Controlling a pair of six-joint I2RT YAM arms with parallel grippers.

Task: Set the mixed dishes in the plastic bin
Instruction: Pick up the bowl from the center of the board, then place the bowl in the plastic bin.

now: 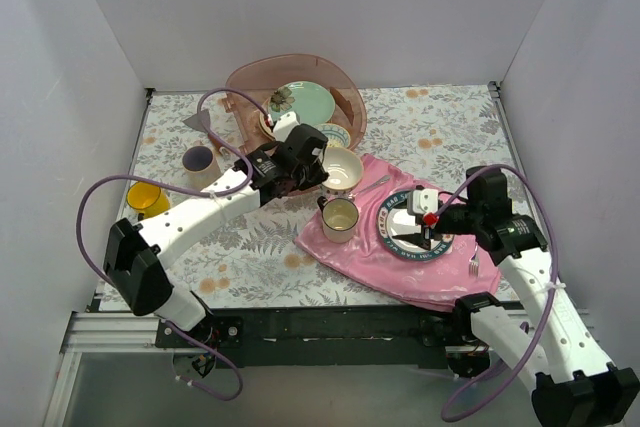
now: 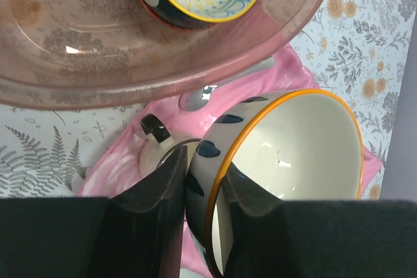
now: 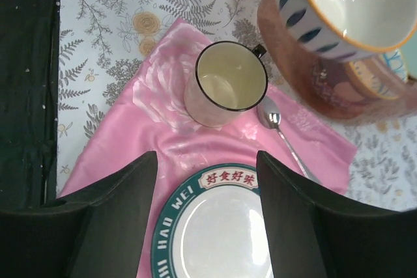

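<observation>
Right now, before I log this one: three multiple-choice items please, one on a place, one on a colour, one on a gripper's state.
1. Where is the yellow ceramic mug?
A) in the translucent pinkish bin
B) on the floral tabletop, near its left edge
C) on the pink cloth

2. What colour is the rim of the cream blue-spotted bowl that the left gripper grips?
A) orange
B) green
C) black

3. The right gripper is:
A) shut on the cream metal-handled cup
B) open above the dark-rimmed lettered plate
C) shut on the spoon

1 B: it stands on bare tabletop. 2 A: the edge shows orange. 3 B: its fingers stand apart over the plate.
</observation>
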